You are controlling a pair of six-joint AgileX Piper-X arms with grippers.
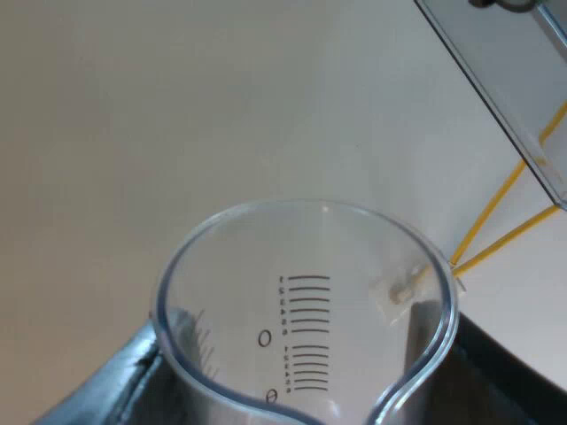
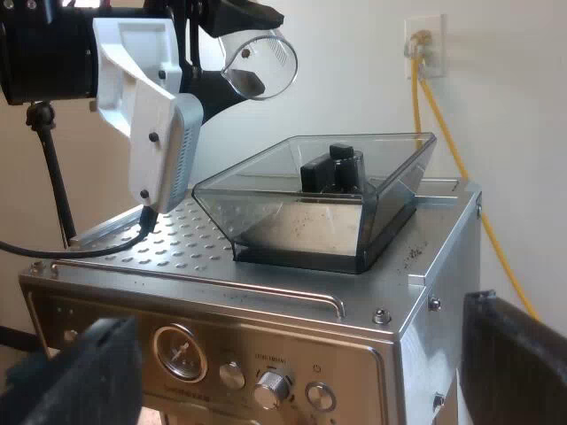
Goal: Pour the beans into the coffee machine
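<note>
Measuring glass (image 1: 306,301) in left pincer (image 1: 306,385); scale numerals (image 1: 284,305) illegible.

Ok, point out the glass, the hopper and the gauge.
glass (image 1: 306,332): left wrist view, its marked wall.
hopper (image 2: 283,212): right wrist view, its clear side wall.
gauge (image 2: 175,351): right wrist view, its dial.

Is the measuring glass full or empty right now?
Empty: the measuring glass shows clear walls and scale marks with no beans inside, and it hangs tipped above the espresso machine.
</note>
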